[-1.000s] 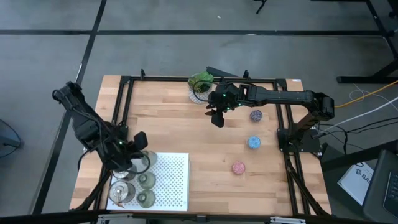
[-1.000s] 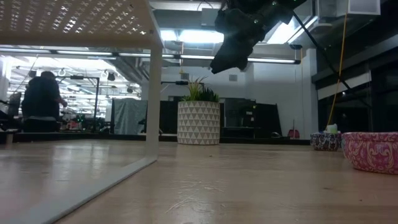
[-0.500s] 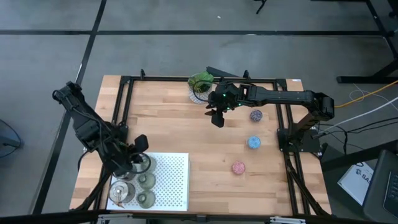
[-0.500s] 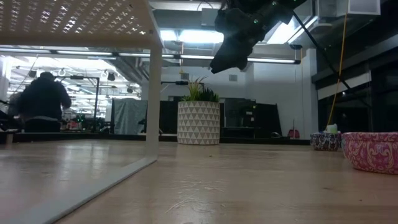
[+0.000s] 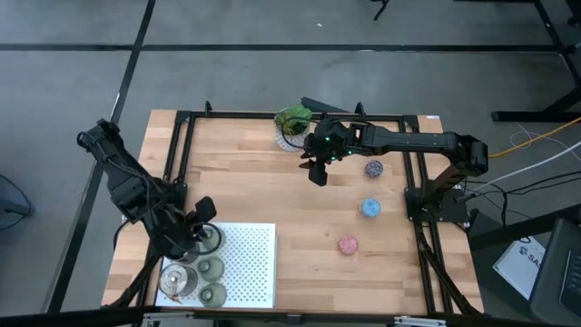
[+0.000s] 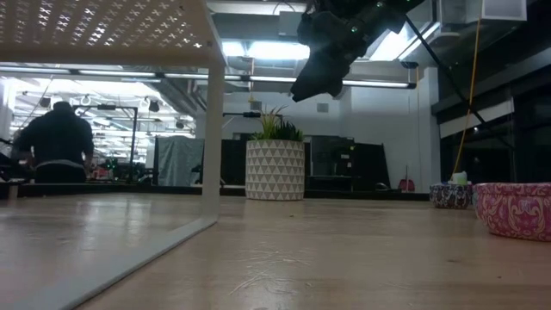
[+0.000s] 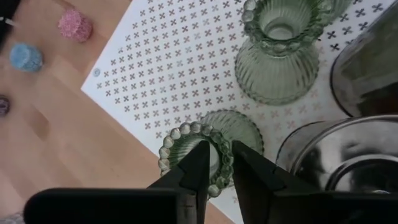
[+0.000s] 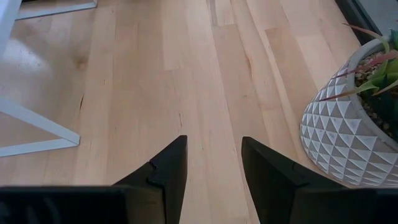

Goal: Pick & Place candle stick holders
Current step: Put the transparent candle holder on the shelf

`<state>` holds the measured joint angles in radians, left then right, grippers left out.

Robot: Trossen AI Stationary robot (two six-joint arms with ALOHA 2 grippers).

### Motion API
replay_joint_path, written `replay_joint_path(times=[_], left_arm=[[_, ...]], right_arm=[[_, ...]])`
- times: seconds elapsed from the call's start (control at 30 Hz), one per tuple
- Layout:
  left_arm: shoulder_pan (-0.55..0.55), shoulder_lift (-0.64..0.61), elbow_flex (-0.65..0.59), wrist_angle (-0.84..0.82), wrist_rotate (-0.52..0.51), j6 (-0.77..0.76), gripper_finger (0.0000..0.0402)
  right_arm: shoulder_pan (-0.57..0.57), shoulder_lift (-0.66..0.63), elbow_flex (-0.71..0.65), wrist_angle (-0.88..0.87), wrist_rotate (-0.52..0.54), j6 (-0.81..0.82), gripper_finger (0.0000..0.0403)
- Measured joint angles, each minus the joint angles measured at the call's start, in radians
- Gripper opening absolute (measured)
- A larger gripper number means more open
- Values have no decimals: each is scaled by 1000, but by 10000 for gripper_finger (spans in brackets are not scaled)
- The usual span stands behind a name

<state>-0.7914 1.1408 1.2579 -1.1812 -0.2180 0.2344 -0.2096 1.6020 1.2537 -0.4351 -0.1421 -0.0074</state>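
Note:
My left gripper [image 5: 202, 232] is over the far left part of the white perforated tray [image 5: 254, 263], slightly open around the rim of an olive-green glass holder [image 7: 211, 140]. Two more olive holders [image 5: 211, 268] [image 5: 215, 292] and shiny silver ones [image 5: 178, 280] stand on the tray beside it. The purple [image 5: 373, 168], blue [image 5: 370, 207] and pink [image 5: 349, 244] holders stand on the wooden table at the right. My right gripper [image 5: 316, 174] hangs open and empty above the table's far middle, near the plant. My left gripper has the olive holder's beaded rim [image 7: 219, 179] loose between its two fingers, one finger [image 7: 198, 163] over the mouth and one [image 7: 244, 167] outside. The fingers come from above, slanting down. The holder stands upright at the tray's edge; whether its foot rests on the tray is hidden.
A green plant in a white patterned pot [image 5: 292, 123] stands at the far edge beside my right gripper. The tray is a raised shelf on white legs [image 6: 212, 120]. Bare wood lies between the tray and the three coloured holders. A person [image 6: 56, 142] is in the room behind.
My left gripper has gone a little toward the table's near edge over the tray's far left part, opening a little on the olive holder.

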Motion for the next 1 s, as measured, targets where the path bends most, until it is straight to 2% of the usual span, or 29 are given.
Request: replay_joint_path(times=[0.23,0.53,0.8,1.0], left_arm=[[0,1,-1,-1,-46,-17,69],[0,-11,-1,45,-51,-41,108],[0,-68,-1,58,-55,38,127],[0,-164,0,118,-203,38,114]], right_arm=[[0,0,0,-1,0,0,154],[0,0,0,-1,0,0,154],[0,0,0,-1,-1,0,154],[0,0,0,-1,-1,0,154]])
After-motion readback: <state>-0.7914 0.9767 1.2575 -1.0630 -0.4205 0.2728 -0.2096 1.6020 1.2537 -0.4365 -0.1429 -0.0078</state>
